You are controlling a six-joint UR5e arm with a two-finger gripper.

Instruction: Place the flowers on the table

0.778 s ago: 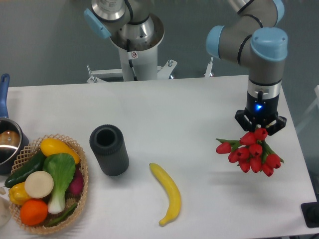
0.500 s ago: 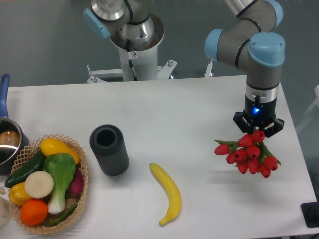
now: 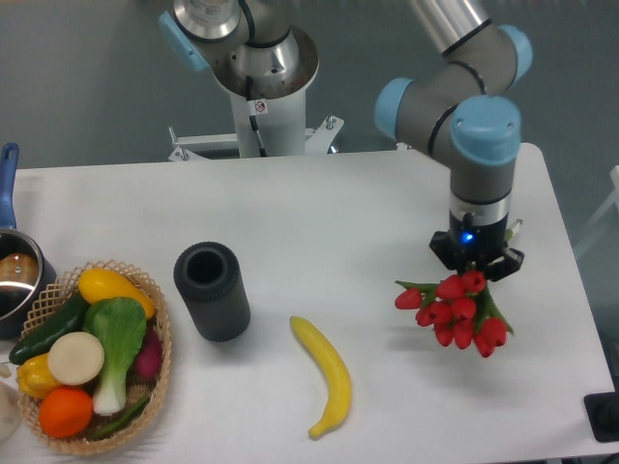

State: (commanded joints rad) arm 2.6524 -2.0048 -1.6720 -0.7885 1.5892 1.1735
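Observation:
The flowers (image 3: 455, 311), a small bunch of red tulips with green leaves, hang below my gripper (image 3: 475, 263) over the right part of the white table (image 3: 348, 203). The gripper points straight down and is shut on the stems, which are hidden under it. The blooms spread down and to the left. A faint shadow lies on the table under them, so the bunch seems held slightly above the surface.
A yellow banana (image 3: 326, 374) lies on the table left of the flowers. A dark cylindrical vase (image 3: 211, 290) stands further left. A wicker basket of vegetables (image 3: 92, 353) and a pot (image 3: 14, 271) are at the left edge. The table's right edge is close.
The gripper with the flowers has moved left and a little down in the picture, away from the table's right edge. Nothing else has moved.

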